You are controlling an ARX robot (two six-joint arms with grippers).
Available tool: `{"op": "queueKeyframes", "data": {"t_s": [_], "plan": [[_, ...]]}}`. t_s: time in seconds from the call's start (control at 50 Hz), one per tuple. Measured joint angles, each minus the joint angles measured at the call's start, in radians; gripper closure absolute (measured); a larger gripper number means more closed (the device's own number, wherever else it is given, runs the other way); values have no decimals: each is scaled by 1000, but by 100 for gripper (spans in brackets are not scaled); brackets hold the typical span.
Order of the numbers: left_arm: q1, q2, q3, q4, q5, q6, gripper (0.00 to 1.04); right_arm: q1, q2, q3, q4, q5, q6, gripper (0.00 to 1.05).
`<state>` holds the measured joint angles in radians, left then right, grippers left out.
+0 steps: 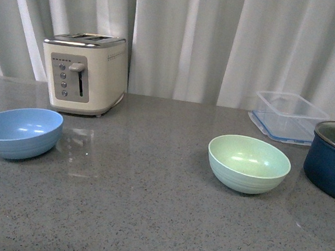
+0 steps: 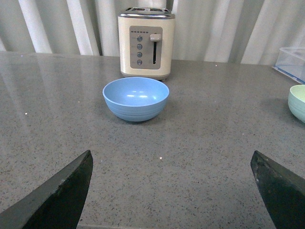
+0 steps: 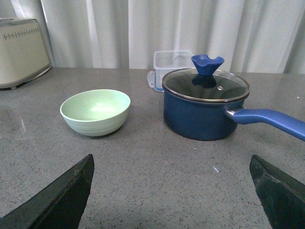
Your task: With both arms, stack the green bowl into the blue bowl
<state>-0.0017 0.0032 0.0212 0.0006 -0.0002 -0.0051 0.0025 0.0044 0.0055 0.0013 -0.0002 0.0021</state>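
Plainly nothing is being held yet: the left gripper [image 2: 171, 156] and right gripper [image 3: 171, 157] are both hanging wide open, empty, each short of its bowl. The green bowl [image 1: 248, 163] is sitting near the pot [image 1: 330, 168]; the blue bowl [image 1: 19, 131] is resting well apart, by the toaster [image 1: 85, 74]. The right should be pinching the green rim away from the pot while the left is steadying the blue.

Upright, empty mint-green bowl [image 1: 248, 163] at right; upright, empty sky-blue bowl [image 1: 19, 131] well apart at left.
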Motion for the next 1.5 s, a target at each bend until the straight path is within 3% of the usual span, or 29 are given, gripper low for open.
{"op": "queueKeyframes", "data": {"t_s": [0.6,0.66,0.7,0.74,0.78,0.92,1.18,1.32,1.5], "plan": [[0,0,0,0,-1,0,7,0,0,0,0,0,0,10],[-41,21,1,13,-123,30,7,0,0,0,0,0,0,10],[-101,61,2,47,-267,55,7,0,0,0,0,0,0,10],[-154,112,6,77,-345,65,7,0,0,0,0,1,0,10],[-185,161,16,104,-360,76,7,0,0,0,0,0,0,10],[-186,332,101,195,-313,79,7,0,0,0,0,-1,0,10],[4,720,354,258,-123,-66,7,0,0,0,0,-1,0,10],[76,949,550,193,-39,-211,7,0,0,0,0,-1,0,10],[105,1197,746,100,-24,-318,7,0,0,0,0,-2,0,10]]}}
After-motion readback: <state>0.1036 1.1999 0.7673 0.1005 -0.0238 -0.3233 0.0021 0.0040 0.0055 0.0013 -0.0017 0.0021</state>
